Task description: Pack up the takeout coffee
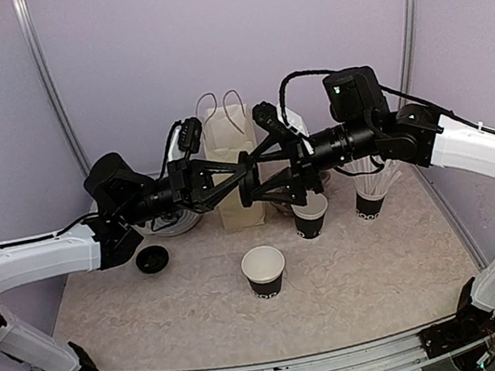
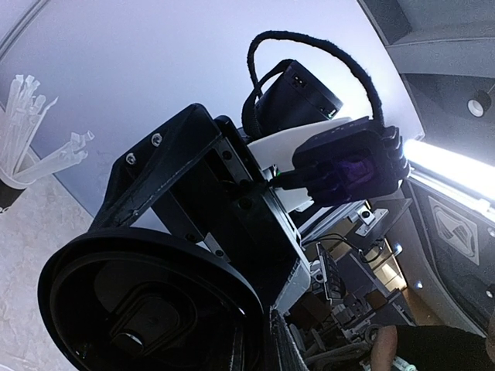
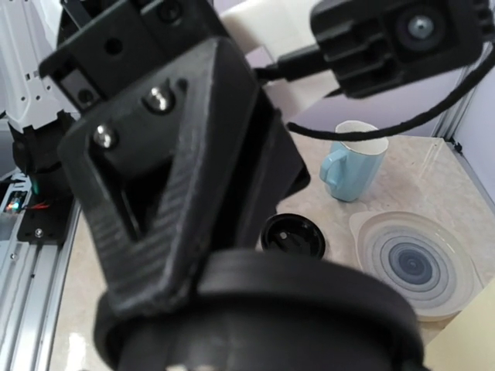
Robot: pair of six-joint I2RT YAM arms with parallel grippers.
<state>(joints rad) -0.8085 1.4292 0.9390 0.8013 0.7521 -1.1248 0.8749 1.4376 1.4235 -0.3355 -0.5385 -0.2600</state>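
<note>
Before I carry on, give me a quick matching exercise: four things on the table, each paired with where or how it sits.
Things
1. black paper cup with white inside nearest the arm bases
2. tan paper bag with cord handles
3. loose round black plastic lid
4. black paper cup holding white straws

Places or states
A. lying flat, left side
B. upright at the back, middle
C. unlidded, standing alone in front
D. right side, towards the back

Pairs: 1-C, 2-B, 3-A, 4-D

Probably a robotics lab booth: plain lilac walls (image 1: 223, 29), metal frame posts (image 1: 44, 67).
</note>
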